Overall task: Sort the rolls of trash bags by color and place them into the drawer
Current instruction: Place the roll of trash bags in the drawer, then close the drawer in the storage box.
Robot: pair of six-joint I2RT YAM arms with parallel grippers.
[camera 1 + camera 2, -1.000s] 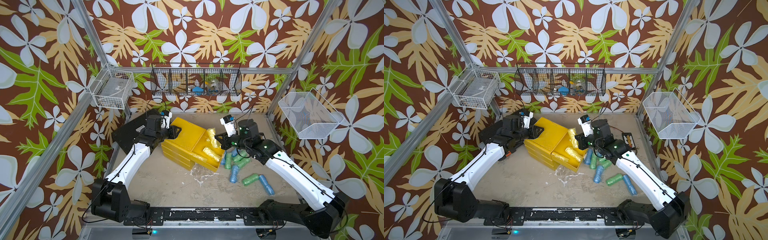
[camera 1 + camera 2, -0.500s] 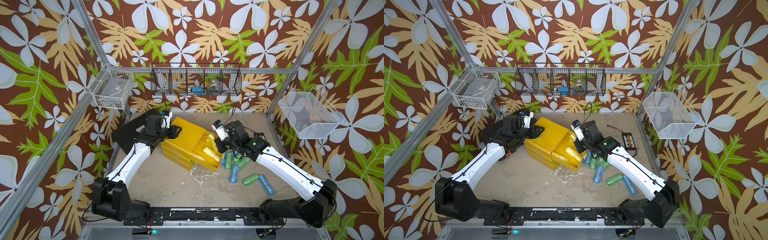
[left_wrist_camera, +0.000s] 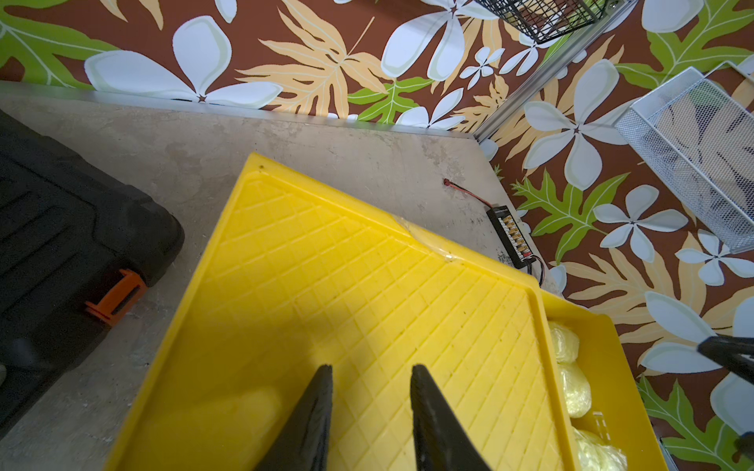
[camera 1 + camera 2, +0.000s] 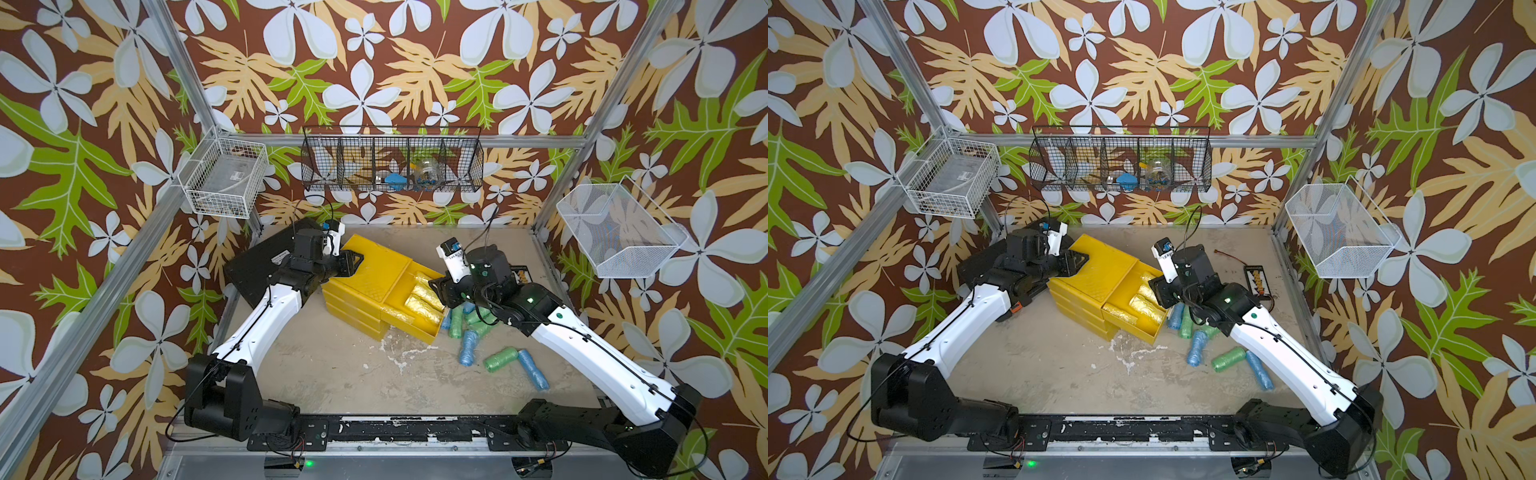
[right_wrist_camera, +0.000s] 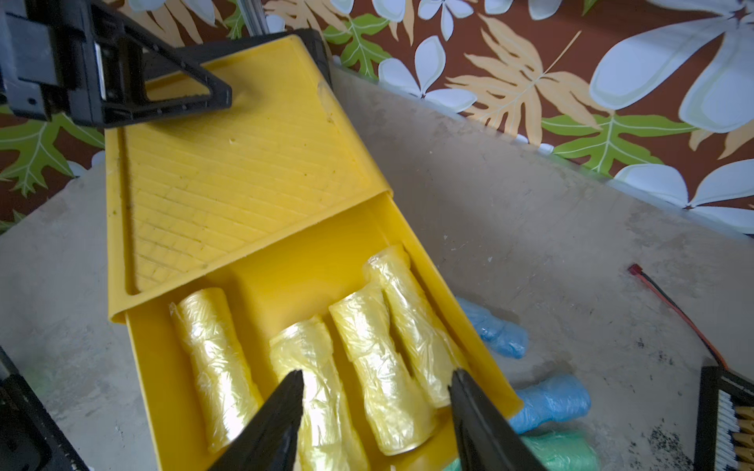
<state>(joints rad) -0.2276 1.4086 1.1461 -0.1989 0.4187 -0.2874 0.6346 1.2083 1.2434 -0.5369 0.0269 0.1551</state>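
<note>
The right gripper [image 5: 375, 373] has spread its jaws above the drawer [image 5: 285, 277]. The left gripper [image 3: 369, 369], narrowly parted, touches the chest [image 3: 367, 244], stained table's [image 4: 332, 374] 11 o'clock.

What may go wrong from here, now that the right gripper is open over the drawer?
One yellow roll leans on its neighbour, high against the drawer wall; it may catch when the drawer closes. The open right gripper hangs low over the rolls and may drag one out as it lifts.

Robot lab test cell: alu frame [image 4: 532, 142], floral wall panels [image 4: 374, 62], wire baskets [image 4: 392, 162], 2 arms [image 4: 590, 353].
</note>
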